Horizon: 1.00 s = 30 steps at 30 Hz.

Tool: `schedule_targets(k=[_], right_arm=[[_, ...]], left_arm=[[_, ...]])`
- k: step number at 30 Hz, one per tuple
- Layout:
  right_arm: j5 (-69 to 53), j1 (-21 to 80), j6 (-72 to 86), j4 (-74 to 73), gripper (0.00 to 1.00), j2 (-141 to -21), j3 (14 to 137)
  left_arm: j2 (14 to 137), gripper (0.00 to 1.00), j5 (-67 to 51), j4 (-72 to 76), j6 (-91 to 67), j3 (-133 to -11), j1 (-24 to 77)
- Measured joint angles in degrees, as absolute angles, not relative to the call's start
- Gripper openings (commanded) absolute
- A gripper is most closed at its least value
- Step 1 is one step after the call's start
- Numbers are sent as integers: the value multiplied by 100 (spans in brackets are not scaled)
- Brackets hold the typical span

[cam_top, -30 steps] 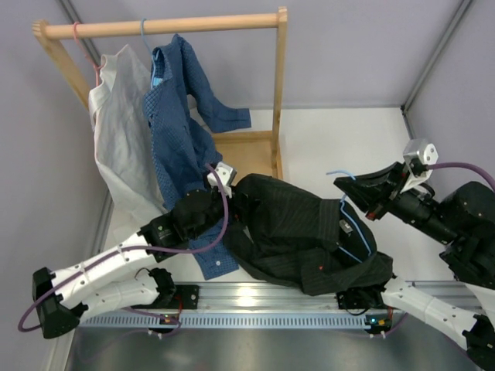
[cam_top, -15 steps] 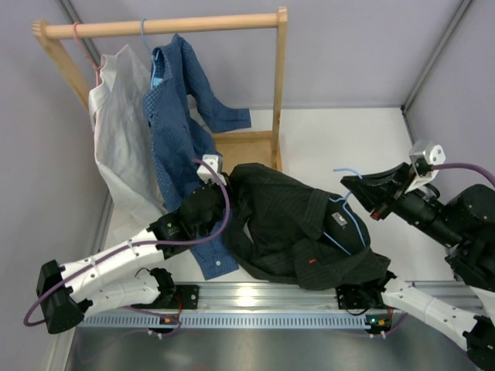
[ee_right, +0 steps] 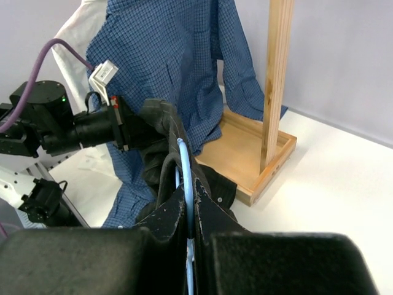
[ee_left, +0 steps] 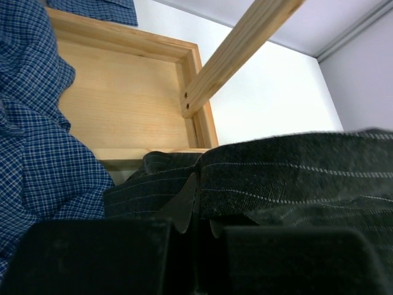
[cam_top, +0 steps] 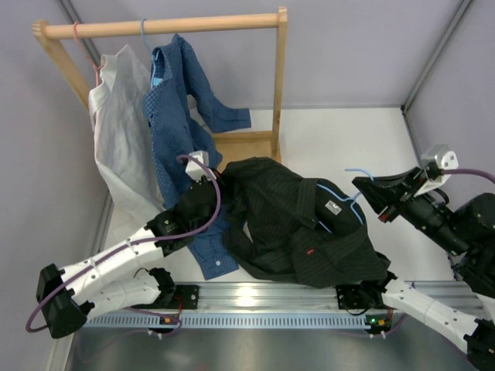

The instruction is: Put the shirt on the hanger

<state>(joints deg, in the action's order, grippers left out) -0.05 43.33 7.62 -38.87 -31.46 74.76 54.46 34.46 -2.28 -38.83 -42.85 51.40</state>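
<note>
Dressing the shirt (cam_top: 302, 232) onto the hanger (ee_right: 188, 175): the black shirt is held up off the table (cam_top: 340, 135) between the arms, just before the wooden rack (cam_top: 278, 77), the light-blue rod entering at its collar. The left gripper (ee_left: 198, 212) pinches a fold of pinstriped cloth at the shirt's left edge; the right gripper (ee_right: 190, 215) is clamped on the hanger's rod near the hook. The step should go best if the left arm draws that cloth taut while the right feeds the hanger's end into it.
</note>
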Motion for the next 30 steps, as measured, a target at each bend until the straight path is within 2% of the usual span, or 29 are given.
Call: schedule_targets(k=[1, 2, 5, 6, 11, 15, 18, 24, 30], right_arm=[[-3, 4333, 762, -3868, 0, -3275, 7522], [-3, 4333, 762, -3859, 0, -3385, 7557], [-3, 4333, 760, -3850, 0, -3612, 7607], [-3, 4333, 757, -3848, 0, -3664, 7627], [34, 4333, 705, -3879, 0, -3789, 7819], [64, 4333, 646, -3900, 0, -3964, 8169], [-10, 4331, 609, -3903, 0, -4167, 8383], [-751, 4333, 395, -4053, 0, -4541, 8458], [-1422, 4333, 252, -4193, 0, -4536, 8440]], left_arm=[[5437, 0, 3378, -209, -3863, -4285, 5137], [5419, 4, 3330, -204, -3844, -4285, 5135], [5319, 62, 3328, -294, -3780, -4296, 5137], [5282, 97, 3367, -381, -3758, -4305, 5135], [4901, 98, 3356, -891, -3721, -4445, 5124], [4536, 96, 2567, -1118, -3258, -4967, 5113], [4731, 98, 1299, -1085, -2611, -5780, 5103], [6283, 98, -2145, -1140, -849, -8060, 5109], [7640, 96, -3787, -2012, 336, -8847, 5113]])
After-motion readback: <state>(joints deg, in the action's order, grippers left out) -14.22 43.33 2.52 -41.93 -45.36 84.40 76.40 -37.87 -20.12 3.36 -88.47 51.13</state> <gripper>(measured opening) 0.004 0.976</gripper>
